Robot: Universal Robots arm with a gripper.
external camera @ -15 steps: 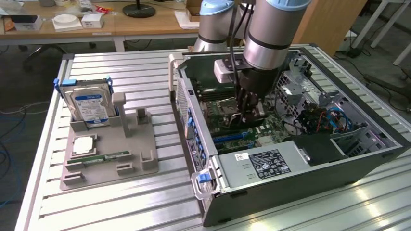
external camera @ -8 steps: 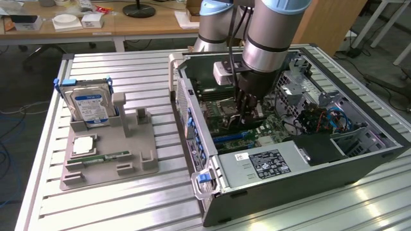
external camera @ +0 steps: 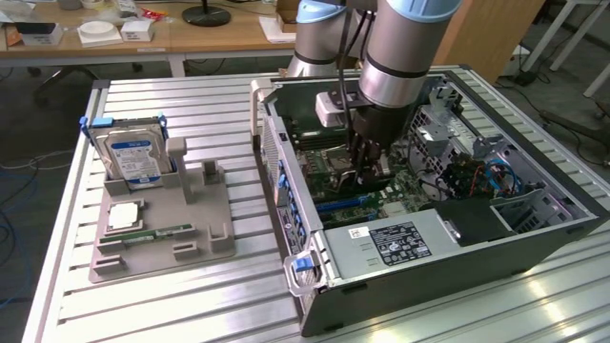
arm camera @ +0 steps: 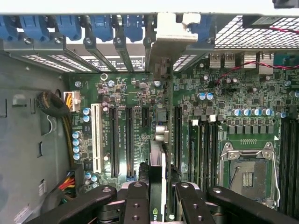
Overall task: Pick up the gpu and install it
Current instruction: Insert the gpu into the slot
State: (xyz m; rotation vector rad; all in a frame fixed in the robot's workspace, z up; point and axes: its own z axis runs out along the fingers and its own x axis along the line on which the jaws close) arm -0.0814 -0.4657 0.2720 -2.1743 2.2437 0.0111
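Computer case lies open on the slatted table, arm reaching deep inside over the motherboard; off on the exterior view's left sits a grey holder with the hard drive. Gripper is pinching the gpu edge-on by its top edge, bracket toward the case's rear slots, card standing over an expansion slot. It looks light, stiff and fragile, best held by the bare edges

Gripper inside open computer case, hard drive on tray
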